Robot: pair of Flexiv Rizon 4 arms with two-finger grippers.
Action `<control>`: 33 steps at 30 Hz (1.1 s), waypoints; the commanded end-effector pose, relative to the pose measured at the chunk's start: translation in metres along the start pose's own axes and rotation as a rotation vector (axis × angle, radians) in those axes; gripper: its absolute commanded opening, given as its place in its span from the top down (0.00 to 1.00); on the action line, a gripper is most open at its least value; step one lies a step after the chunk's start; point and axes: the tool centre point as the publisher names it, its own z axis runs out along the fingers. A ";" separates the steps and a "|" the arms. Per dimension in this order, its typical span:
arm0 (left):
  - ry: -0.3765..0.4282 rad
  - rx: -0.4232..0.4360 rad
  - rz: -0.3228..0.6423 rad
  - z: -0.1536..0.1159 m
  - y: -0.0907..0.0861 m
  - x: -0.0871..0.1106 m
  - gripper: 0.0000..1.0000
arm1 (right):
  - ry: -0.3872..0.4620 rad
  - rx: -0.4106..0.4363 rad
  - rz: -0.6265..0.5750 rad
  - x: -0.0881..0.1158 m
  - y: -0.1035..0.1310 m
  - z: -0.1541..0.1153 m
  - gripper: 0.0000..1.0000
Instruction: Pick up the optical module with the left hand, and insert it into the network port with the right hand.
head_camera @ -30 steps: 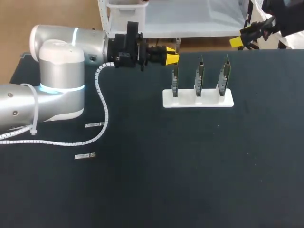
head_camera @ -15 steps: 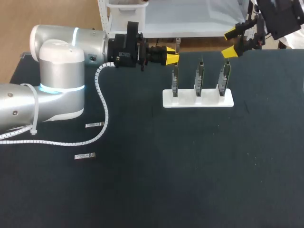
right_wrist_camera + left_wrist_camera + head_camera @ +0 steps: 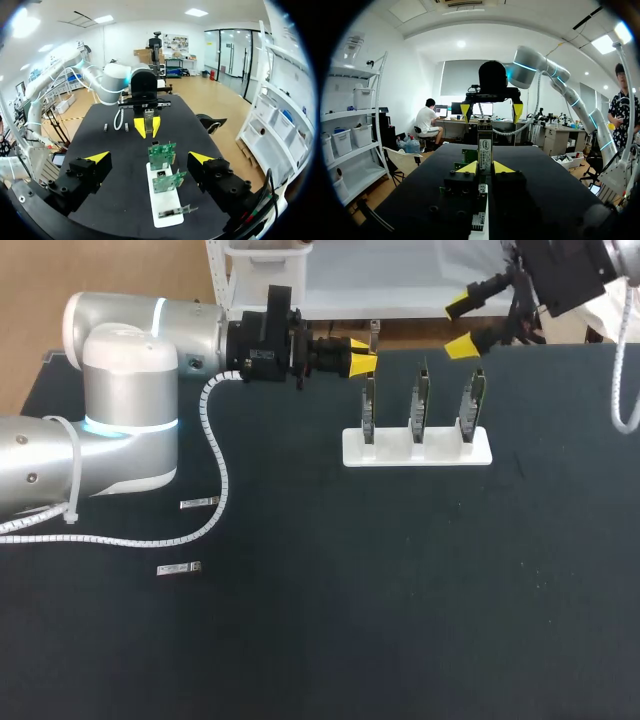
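Taking twelve o'clock as straight away from the robot across the dark desk, the nearest thing is a small silvery oblong metal piece lying flat towards the near left. A second silvery piece lies just beyond it at one o'clock. Both are well apart from the white rectangular base, which sits at about two o'clock from them. A white spiral-wrapped cable curls over the desk beside the second piece and climbs to the silver left arm. The base carries three green circuit boards standing upright in a row from nine to three o'clock; any port on them is too small to make out. At eleven o'clock from the base, near the leftmost board, the yellow-tipped left fingers point towards three o'clock. They are closed from both sides on the slim grey metal optical module, which stands upright out of their tips. Farthest off, at one o'clock from the base and near the desk's far edge, the yellow-tipped right fingers hang spread wide apart with nothing between them. They point back along the row of boards towards the left fingers, well apart from the module.
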 end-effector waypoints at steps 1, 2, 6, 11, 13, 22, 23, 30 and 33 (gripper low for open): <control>-0.003 -0.002 0.002 0.000 0.000 0.001 1.00 | -0.002 -0.132 -0.016 -0.008 -0.026 0.012 0.00; -0.003 -0.002 0.002 0.000 0.000 0.001 1.00 | -0.002 -0.142 -0.022 -0.010 -0.025 0.014 0.00; -0.003 -0.002 0.002 0.000 0.000 0.001 1.00 | -0.002 -0.163 -0.030 -0.015 -0.024 0.024 0.00; -0.003 -0.002 0.002 0.000 0.000 0.001 1.00 | -0.025 -0.159 -0.020 -0.023 -0.018 0.031 0.00; -0.003 -0.002 0.002 0.000 0.000 0.001 1.00 | -0.032 -0.160 -0.015 -0.024 -0.014 0.033 0.00; -0.003 -0.002 0.002 0.000 0.000 0.001 1.00 | -0.068 -0.119 0.018 -0.029 0.005 0.036 0.00; -0.003 -0.002 0.002 0.000 0.000 0.001 1.00 | -0.073 -0.108 0.026 -0.029 0.007 0.036 0.00; -0.003 -0.002 0.002 0.000 0.000 0.001 1.00 | -0.094 -0.077 0.050 -0.028 0.019 0.036 0.00; -0.003 -0.002 0.002 0.000 0.000 0.001 1.00 | -0.094 -0.082 0.043 -0.028 0.021 0.037 0.00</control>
